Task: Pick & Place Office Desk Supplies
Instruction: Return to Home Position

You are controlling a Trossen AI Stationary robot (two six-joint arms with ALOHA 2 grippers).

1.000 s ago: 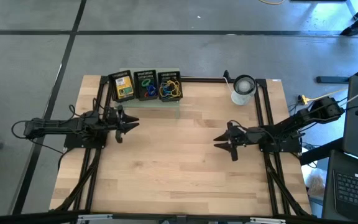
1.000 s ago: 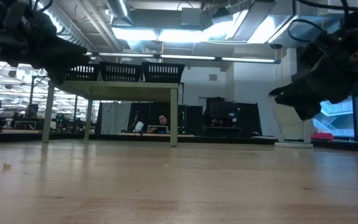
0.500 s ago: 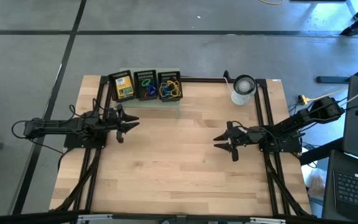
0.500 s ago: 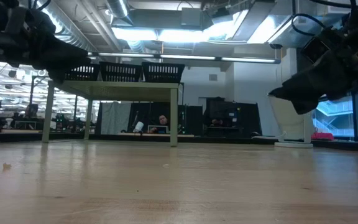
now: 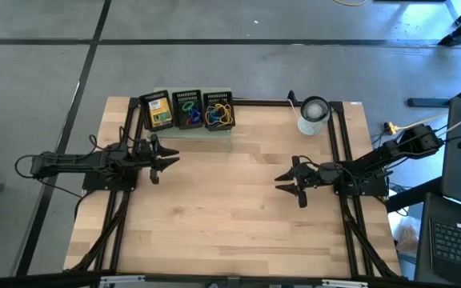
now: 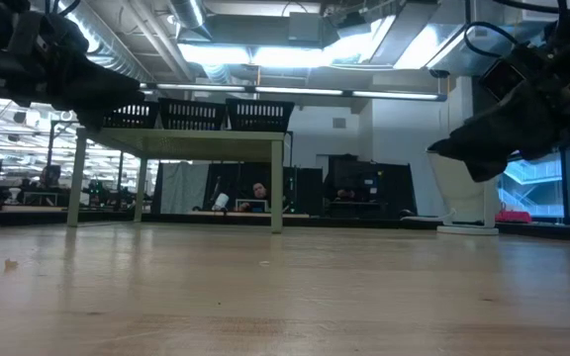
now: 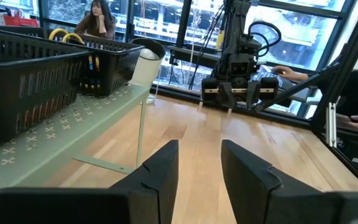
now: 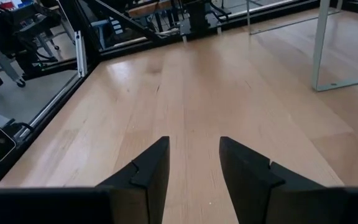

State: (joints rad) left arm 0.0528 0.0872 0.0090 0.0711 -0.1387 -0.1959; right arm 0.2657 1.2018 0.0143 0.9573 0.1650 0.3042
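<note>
1. Office desk supplies — lying in three black bins set side by side atop the pale green rack at the table's far edge.
2. Yellow-green crayon box in the leftmost bin; blue and green rubber bands in the middle one.
3. Left gripper — near the rack, above the table, fingers apart.
4. Right gripper — over the table's right half, well apart from the bins, fingers apart.
</note>
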